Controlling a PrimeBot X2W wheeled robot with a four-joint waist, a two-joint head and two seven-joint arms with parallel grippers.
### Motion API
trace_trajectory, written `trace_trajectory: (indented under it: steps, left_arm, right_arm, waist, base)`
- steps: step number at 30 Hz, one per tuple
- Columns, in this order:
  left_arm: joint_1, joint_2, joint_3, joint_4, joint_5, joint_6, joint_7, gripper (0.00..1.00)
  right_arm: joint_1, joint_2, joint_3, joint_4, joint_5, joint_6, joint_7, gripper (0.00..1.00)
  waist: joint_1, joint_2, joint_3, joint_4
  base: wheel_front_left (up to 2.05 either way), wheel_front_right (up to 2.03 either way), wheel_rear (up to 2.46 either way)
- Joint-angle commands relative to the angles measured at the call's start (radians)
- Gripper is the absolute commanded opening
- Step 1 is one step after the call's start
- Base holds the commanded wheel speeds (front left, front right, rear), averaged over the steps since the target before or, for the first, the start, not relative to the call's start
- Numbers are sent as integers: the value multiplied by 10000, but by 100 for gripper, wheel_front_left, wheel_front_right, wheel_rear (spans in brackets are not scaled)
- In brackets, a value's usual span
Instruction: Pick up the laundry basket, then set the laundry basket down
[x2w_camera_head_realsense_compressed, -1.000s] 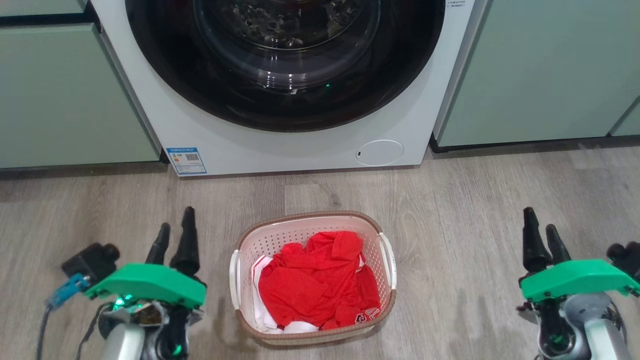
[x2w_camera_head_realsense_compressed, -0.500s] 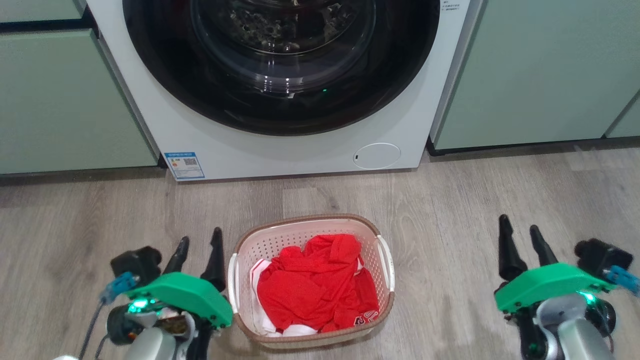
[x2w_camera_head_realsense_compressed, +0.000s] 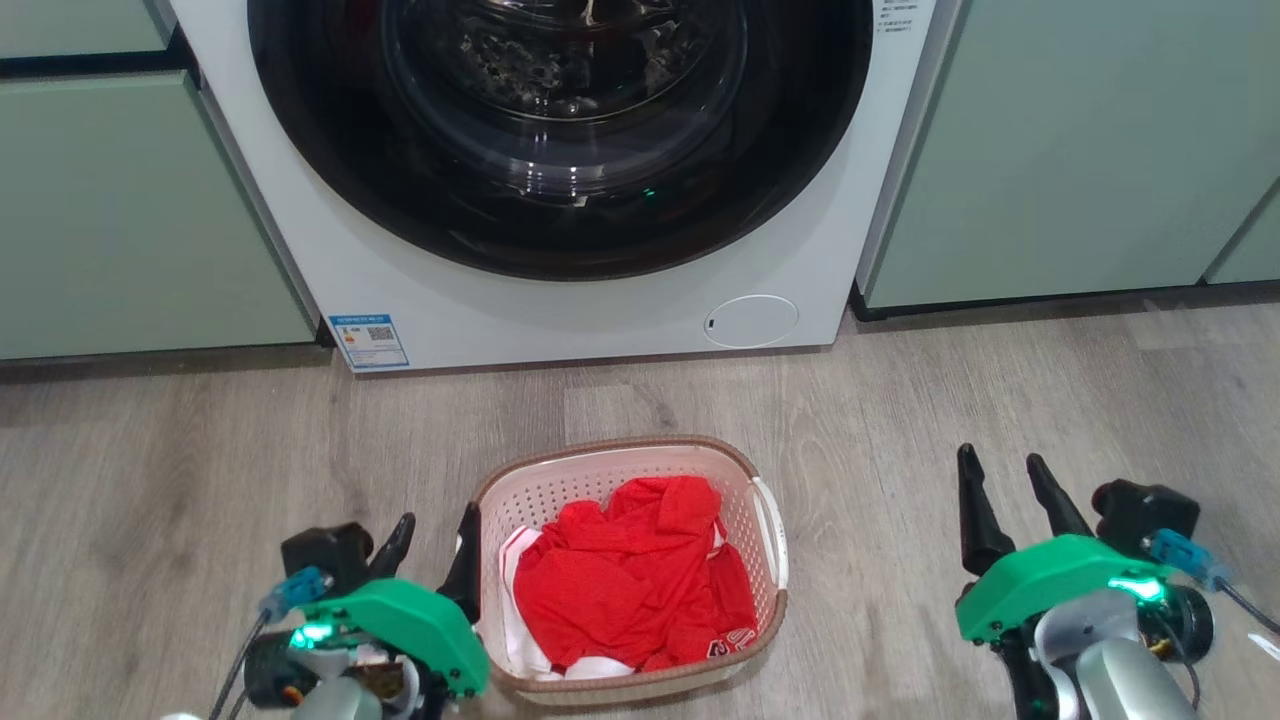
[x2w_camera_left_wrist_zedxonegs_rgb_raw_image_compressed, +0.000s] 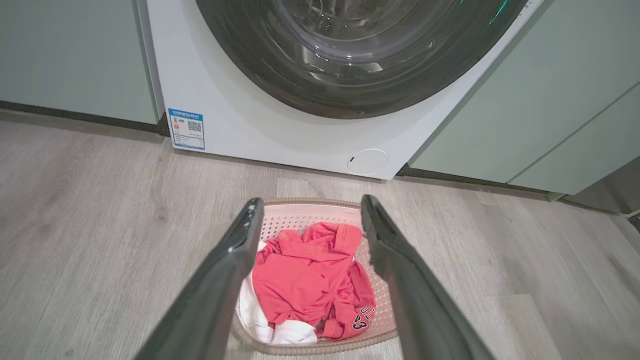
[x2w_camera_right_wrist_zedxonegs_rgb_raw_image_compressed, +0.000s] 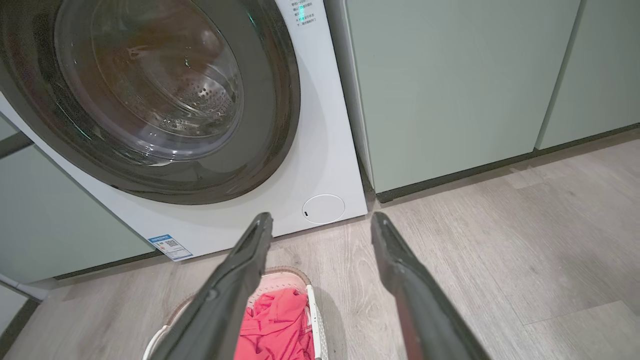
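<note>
The laundry basket (x2w_camera_head_realsense_compressed: 610, 447), cream with a brown rim and white side handles, stands on the floor in front of the washer and holds red and white clothes (x2w_camera_head_realsense_compressed: 625, 585). My left gripper (x2w_camera_head_realsense_compressed: 438, 518) is open right at the basket's left side. Its inner finger overlaps the left handle, and I cannot tell whether they touch. In the left wrist view the open left gripper (x2w_camera_left_wrist_zedxonegs_rgb_raw_image_compressed: 311, 201) frames the basket (x2w_camera_left_wrist_zedxonegs_rgb_raw_image_compressed: 310, 217) between its fingers. My right gripper (x2w_camera_head_realsense_compressed: 1000, 458) is open over bare floor, well right of the basket. The right wrist view shows that gripper (x2w_camera_right_wrist_zedxonegs_rgb_raw_image_compressed: 321, 216) open, with the basket (x2w_camera_right_wrist_zedxonegs_rgb_raw_image_compressed: 311, 310) at the lower left.
A white front-loading washer (x2w_camera_head_realsense_compressed: 560, 320) with a dark round door stands just behind the basket. Pale green cabinets (x2w_camera_head_realsense_compressed: 130, 220) (x2w_camera_head_realsense_compressed: 1050, 150) flank it. Grey wood-look floor (x2w_camera_head_realsense_compressed: 850, 420) lies open on both sides of the basket.
My left gripper has moved right, up against the basket's left handle. My right gripper has come inward toward the basket. The head camera has shifted slightly.
</note>
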Motion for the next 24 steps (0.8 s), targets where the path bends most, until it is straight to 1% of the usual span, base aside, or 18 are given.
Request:
trace_trajectory:
  steps: [1,7,10,16,24]
  left_arm:
    - [-690,19,169,-250,300,40,-150,100]
    - [-840,-71,84,-364,832,-4,-326,100]
    - [-876,-122,139,-687,1122,10,-414,100]
    - [-733,-302,585,-1896,1781,159,-589,100]
    - [-446,-528,1240,-3638,3231,477,-823,100]
  right_arm:
    - [-603,-156,214,-302,-333,51,-156,100]
    - [-696,-179,360,-250,-910,55,-279,100]
    - [-737,-154,381,-262,-1080,57,-343,100]
    - [-792,-28,257,-553,-1321,60,-545,100]
    - [-953,30,176,-1094,-2246,65,-827,100]
  waist:
    - [0,0,1,3]
    - [0,0,38,13]
    - [0,0,58,16]
    - [0,0,116,27]
    - [0,0,198,51]
  base:
    - [0,0,0]
    - [0,0,0]
    - [0,0,0]
    - [0,0,0]
    - [0,0,0]
